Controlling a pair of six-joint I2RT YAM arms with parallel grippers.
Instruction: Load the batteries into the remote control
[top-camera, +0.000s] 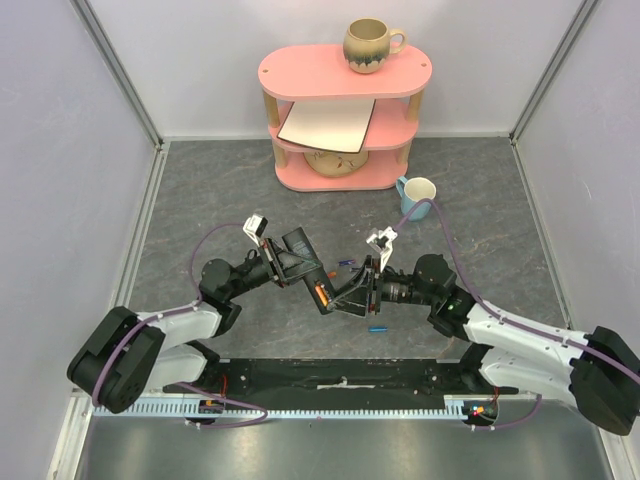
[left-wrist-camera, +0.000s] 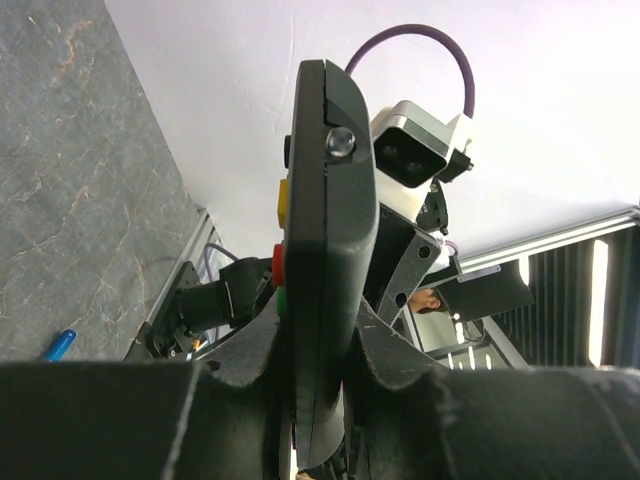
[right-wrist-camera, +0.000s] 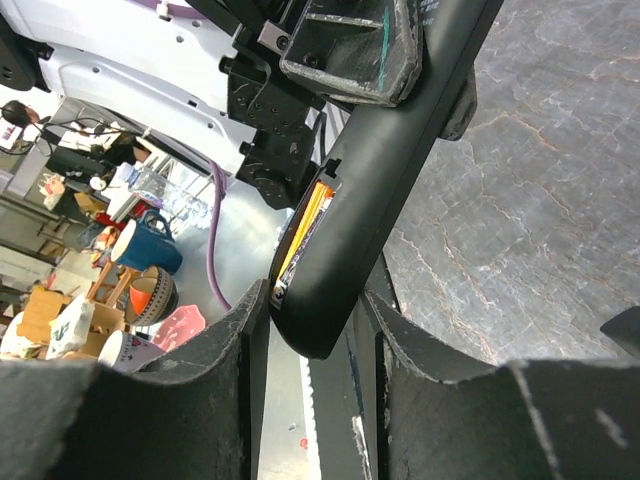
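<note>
Now: remote control (left-wrist-camera: 325, 250) held mid-air btwn both arms.
L claw (left-wrist-camera: 320, 345) clamped on it; long axis runs aslant to R claw (right-wrist-camera: 315, 315), jaws half-wide astride free end, contact unclear; orange battery (right-wrist-camera: 305, 225) in bay.

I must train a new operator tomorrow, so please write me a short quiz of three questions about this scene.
1. True or false: the left gripper holds the remote control.
2. Which colour has the battery that shows in the remote control's open compartment? A blue, B orange, C green.
3. Fill in: on top of the pink shelf stands a ____.
Key: 1 true; 2 B; 3 mug.
</note>
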